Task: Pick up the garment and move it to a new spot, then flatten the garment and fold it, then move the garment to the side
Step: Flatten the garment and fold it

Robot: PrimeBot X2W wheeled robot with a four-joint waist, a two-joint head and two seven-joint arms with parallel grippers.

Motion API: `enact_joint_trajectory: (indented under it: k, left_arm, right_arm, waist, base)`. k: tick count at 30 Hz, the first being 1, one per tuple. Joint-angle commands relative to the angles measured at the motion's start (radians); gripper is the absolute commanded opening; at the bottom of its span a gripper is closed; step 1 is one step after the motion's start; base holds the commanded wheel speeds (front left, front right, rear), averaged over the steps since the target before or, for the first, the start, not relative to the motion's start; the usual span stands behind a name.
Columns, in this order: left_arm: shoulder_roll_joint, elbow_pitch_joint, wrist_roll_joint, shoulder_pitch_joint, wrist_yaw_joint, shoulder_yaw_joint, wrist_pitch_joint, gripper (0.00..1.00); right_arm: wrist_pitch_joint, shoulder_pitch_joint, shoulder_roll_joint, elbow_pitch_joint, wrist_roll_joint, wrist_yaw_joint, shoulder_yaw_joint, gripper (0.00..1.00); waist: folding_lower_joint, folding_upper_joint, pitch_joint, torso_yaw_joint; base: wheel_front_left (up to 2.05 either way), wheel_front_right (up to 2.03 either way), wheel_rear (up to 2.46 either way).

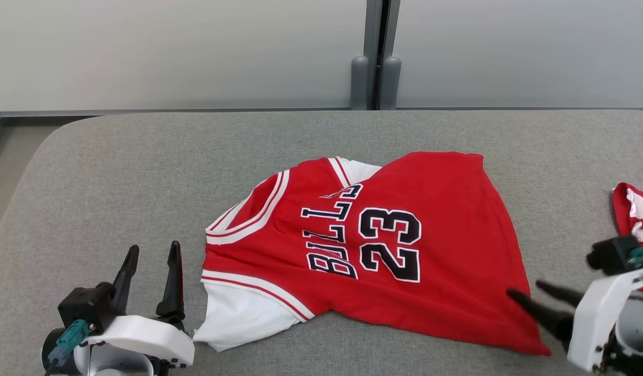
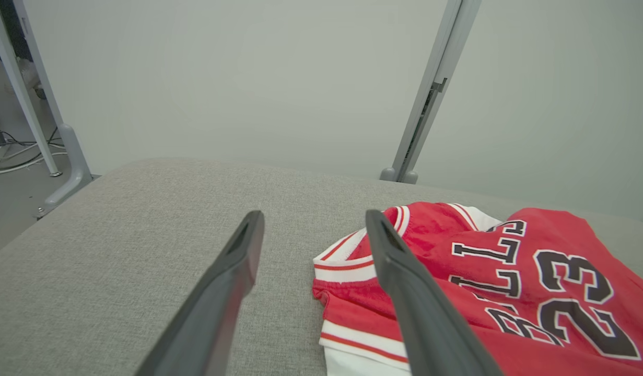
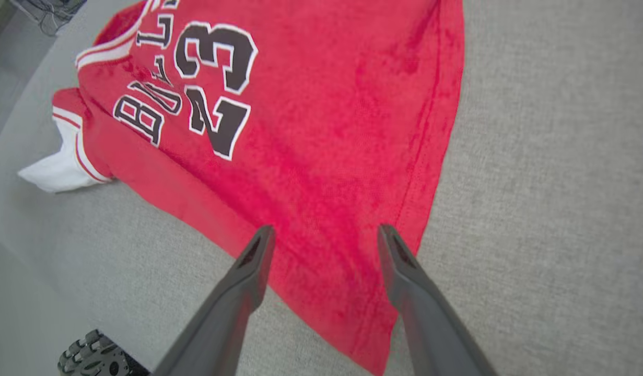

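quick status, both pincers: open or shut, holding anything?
Left pincer: open, holding nothing, beside the jersey at its sleeve end.
Right pincer: open, fingers apart over the jersey's hem corner, not clamped on it.

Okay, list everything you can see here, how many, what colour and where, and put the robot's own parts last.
jersey: one, red with white trim and dark lettering, lying rumpled mid-table
second garment: one, red and white, on the table at the head view's right edge, cut off by the frame
table: one, grey fabric top, under both garments
post: one, grey, upright behind the table
cables: a few, pale, low down beyond the table's left side
left end effector: one, dark fingers, open, beside the jersey's collar end, not touching it
right end effector: one, dark fingers, open, at the jersey's hem corner
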Motion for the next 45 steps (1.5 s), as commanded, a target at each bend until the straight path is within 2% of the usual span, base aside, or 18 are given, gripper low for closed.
enact_joint_trajectory:
  k: [1,3,6,11,15,21,24,33,38,41,45]
  left_arm:
    - [0.009,-0.006,0.001,-0.008,0.008,0.004,0.003,1.0]
    - [0.01,-0.008,0.0,-0.006,0.008,0.005,0.004,1.0]
    - [0.012,-0.013,-0.001,-0.002,0.01,0.004,0.007,1.0]
    - [0.013,-0.018,-0.001,0.0,0.014,-0.004,0.012,1.0]
    - [0.01,-0.025,0.001,-0.002,0.014,-0.012,0.011,1.0]
    - [0.001,-0.012,-0.008,0.007,0.0,-0.029,0.011,1.0]
    - [0.002,0.011,-0.021,0.013,-0.026,-0.054,0.046,1.0]
    - [0.035,0.049,-0.081,0.023,-0.06,-0.086,0.207,1.0]
    - [0.077,0.026,-0.129,0.06,-0.1,-0.099,0.302,1.0]
    - [0.102,0.003,-0.15,0.073,-0.101,-0.095,0.347,1.0]
    - [0.102,0.001,-0.186,0.079,-0.12,-0.107,0.401,1.0]
  right_arm:
    - [-0.044,0.014,0.003,-0.025,0.008,0.0,-0.045,1.0]
    - [-0.071,0.021,0.012,-0.038,0.012,0.0,-0.07,1.0]
    - [-0.193,0.023,0.034,-0.037,-0.046,0.0,-0.17,1.0]
    - [-0.377,0.049,0.144,0.026,-0.148,0.0,-0.305,1.0]
    - [-0.475,0.084,0.234,0.092,-0.206,0.001,-0.409,1.0]
    - [-0.572,0.127,0.323,0.138,-0.276,0.0,-0.482,1.0]
    - [-0.615,0.131,0.37,0.141,-0.307,0.0,-0.479,1.0]
    - [-0.622,0.095,0.381,0.158,-0.335,0.0,-0.451,1.0]
    - [-0.618,0.089,0.377,0.163,-0.342,0.0,-0.454,1.0]
    - [-0.613,0.085,0.376,0.163,-0.341,0.0,-0.451,1.0]
    - [-0.605,0.078,0.375,0.166,-0.341,0.0,-0.44,1.0]
  waist:
    - [0.0,0.0,-0.002,0.002]
    - [0.0,0.0,-0.003,0.002]
    - [0.0,0.0,-0.007,0.002]
    - [0.0,0.0,-0.017,0.003]
    - [0.0,0.0,-0.014,0.013]
    - [0.0,0.0,-0.001,0.028]
    - [0.0,0.0,0.005,0.024]
    - [0.0,0.0,0.017,0.004]
    - [0.0,0.0,0.027,0.002]
    - [0.0,0.0,0.035,0.003]
    - [0.0,0.0,0.045,0.003]
  base:
    - [0.0,0.0,0.0]
    - [0.0,0.0,0.0]
    - [0.0,0.0,0.0]
    - [0.0,0.0,0.0]
    - [0.0,0.0,0.0]
    - [0.0,0.0,0.0]
    - [0.0,0.0,0.0]
    - [0.0,0.0,0.0]
    - [0.0,0.0,0.0]
    - [0.0,0.0,0.0]
    - [0.0,0.0,0.0]
